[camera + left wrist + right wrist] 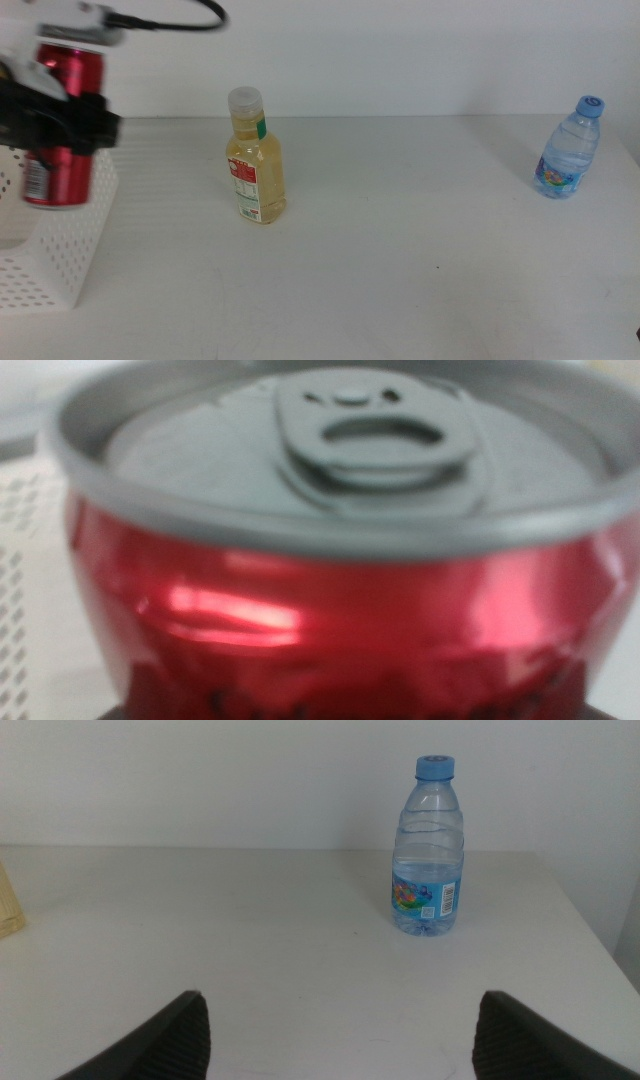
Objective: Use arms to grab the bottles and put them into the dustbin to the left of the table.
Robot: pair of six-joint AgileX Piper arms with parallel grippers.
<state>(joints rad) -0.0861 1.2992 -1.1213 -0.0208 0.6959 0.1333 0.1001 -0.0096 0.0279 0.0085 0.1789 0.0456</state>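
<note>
Left gripper [62, 122]: at the far left of the table, raised over the dustbin, its dark jaws clamped on the middle of the slim red soda can.
Slim red soda can [62, 125]: held upright in the air above the open top of the basket; in the left wrist view [330, 610] its grey lid and pull tab fill the picture, and the red wall shows a dent just under the rim.
White perforated plastic dustbin [62, 250]: stands at the left edge of the table, walls full of small round holes; the can hangs over it and its lower end is level with the rim.
Clear bottle of yellow liquid with a white cap and a red-green label [254, 157]: upright on the table, left of centre, to the right of the basket and apart from it.
Small clear water bottle with a blue cap [569, 148]: upright at the far right of the table, well apart from the yellow bottle; the right wrist view shows it [428, 848] standing alone with its colourful label turned to the camera.
Right gripper [340, 1030]: waits at the near right, out of the middle view, jaws spread wide apart and holding nothing, with the water bottle farther off ahead of it.
Large plain white tabletop [420, 260]: bears both bottles and the basket.
</note>
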